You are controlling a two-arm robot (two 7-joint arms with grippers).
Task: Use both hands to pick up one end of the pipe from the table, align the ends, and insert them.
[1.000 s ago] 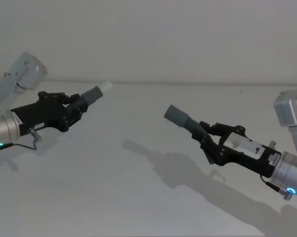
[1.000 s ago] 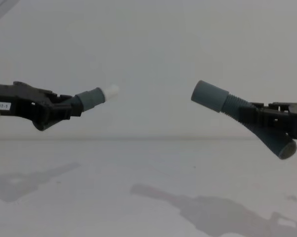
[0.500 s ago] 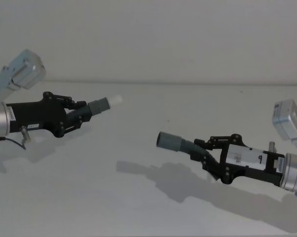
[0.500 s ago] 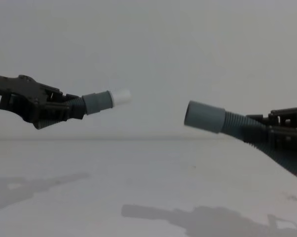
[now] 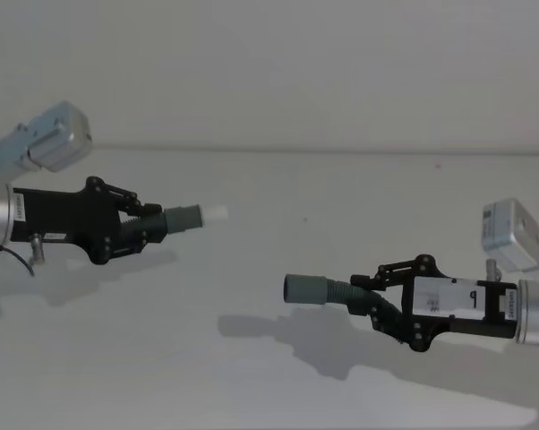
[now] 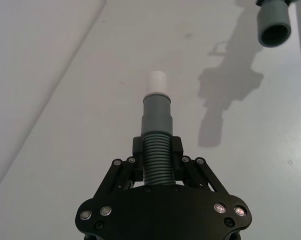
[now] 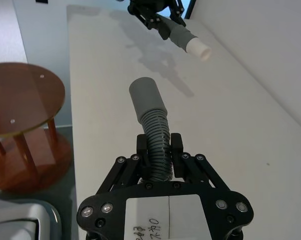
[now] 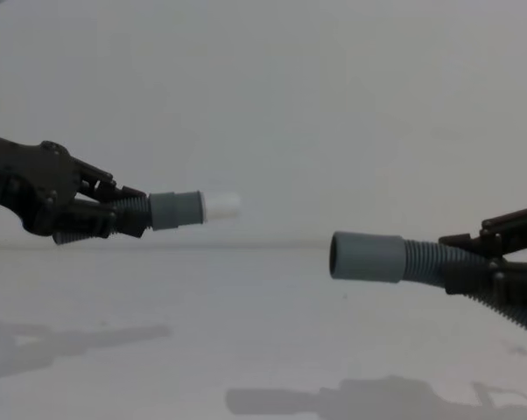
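Note:
My left gripper is shut on a ribbed dark-grey pipe piece, held in the air over the table. Its grey cuff ends in a white tip pointing right. My right gripper is shut on the other pipe piece. Its plain open cuff points left and sits lower than the white tip, with a gap between the two ends.
A round brown wooden side table stands on the floor beside the white table, off its edge. The pale wall runs along the table's far edge. Shadows of both arms lie on the tabletop.
Both grippers have turned their pipe pieces toward level. The right cuff has dropped and swung to face left; the left piece has lowered, its white tip now pointing right.

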